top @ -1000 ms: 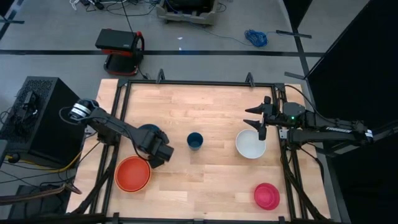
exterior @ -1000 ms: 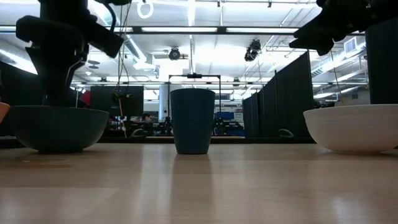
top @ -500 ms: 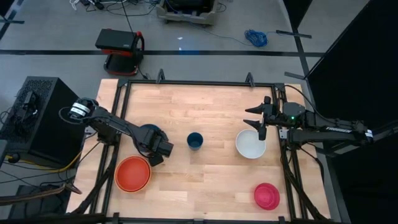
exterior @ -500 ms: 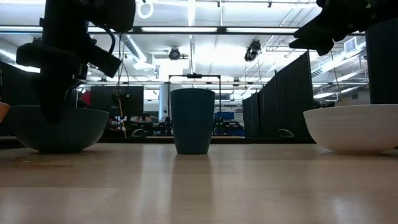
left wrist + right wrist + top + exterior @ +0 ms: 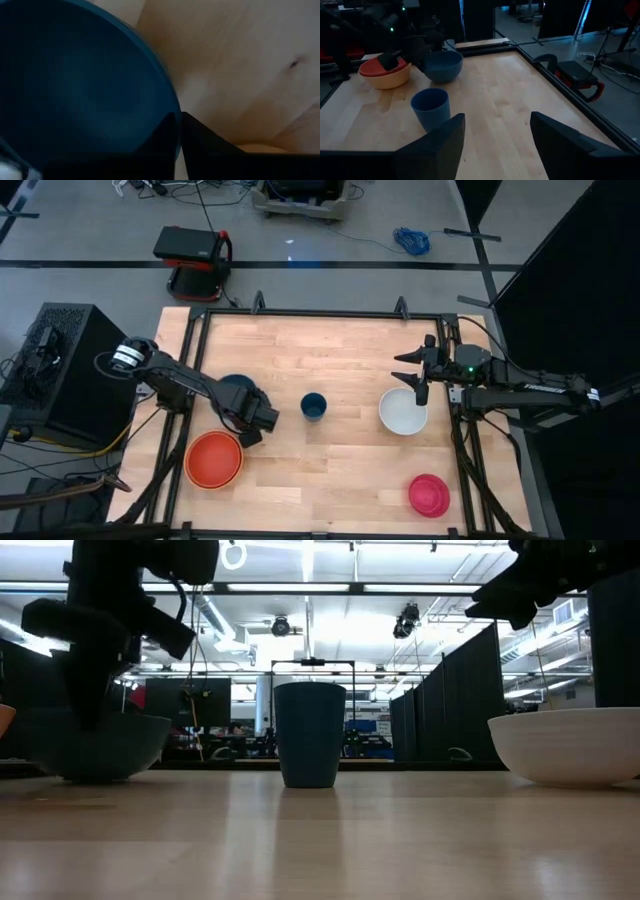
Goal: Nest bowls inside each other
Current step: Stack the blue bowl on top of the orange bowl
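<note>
Left gripper (image 5: 250,420) down at the teal bowl (image 5: 238,390); fingers (image 5: 200,145) pinched together over its rim, one inside the wall, one outside. Grip looks thin-edged: a hard plastic wall, likely light and stiff but smooth, so it could swing or slip once lifted by one side. Rim pinch is the only sensible hold on a bowl this wide.

Orange stack (red-orange bowl (image 5: 212,457) nested in the orange bowl (image 5: 390,79)) sits just beside those fingers.

Small dark blue cup (image 5: 314,406) stands to the right of the teal bowl, apart from both arms.

Right gripper (image 5: 420,385) hangs over the far rim of the white bowl (image 5: 403,412), fingers (image 5: 432,147) part open, holding nothing.

Magenta bowl (image 5: 428,494) well apart, untouched.
</note>
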Robot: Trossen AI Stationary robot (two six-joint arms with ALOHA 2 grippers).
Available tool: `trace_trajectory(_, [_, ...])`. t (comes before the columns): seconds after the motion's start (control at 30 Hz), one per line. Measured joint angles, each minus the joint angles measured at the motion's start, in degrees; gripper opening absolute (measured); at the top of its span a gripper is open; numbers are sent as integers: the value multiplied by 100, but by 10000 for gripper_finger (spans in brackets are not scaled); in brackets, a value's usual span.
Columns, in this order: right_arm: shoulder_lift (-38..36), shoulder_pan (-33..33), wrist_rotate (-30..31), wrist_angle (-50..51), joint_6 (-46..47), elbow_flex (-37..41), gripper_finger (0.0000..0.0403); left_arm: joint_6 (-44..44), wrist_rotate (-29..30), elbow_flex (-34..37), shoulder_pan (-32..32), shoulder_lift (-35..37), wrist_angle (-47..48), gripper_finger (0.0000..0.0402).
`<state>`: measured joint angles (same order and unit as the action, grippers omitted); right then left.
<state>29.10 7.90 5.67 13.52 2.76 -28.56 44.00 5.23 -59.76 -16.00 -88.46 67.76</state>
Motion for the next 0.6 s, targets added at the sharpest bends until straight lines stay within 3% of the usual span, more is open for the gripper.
trace_trajectory(0.13, [0,-2,0,0,-2,0,200,127,166,-717,-56,55,811,1])
trace_trajectory(0.27, [-2,-2,0,-2,-2,0,200,484,378,-1867,-285,97,1795,1])
trace_trajectory(0.37, [0,-2,0,0,-2,0,204,908,427,-2523,-658,99,1923,1])
trace_trajectory(0.6, [-1,-1,2,-6,-60,0,205,2494,227,-2606,-1773,90,1648,0])
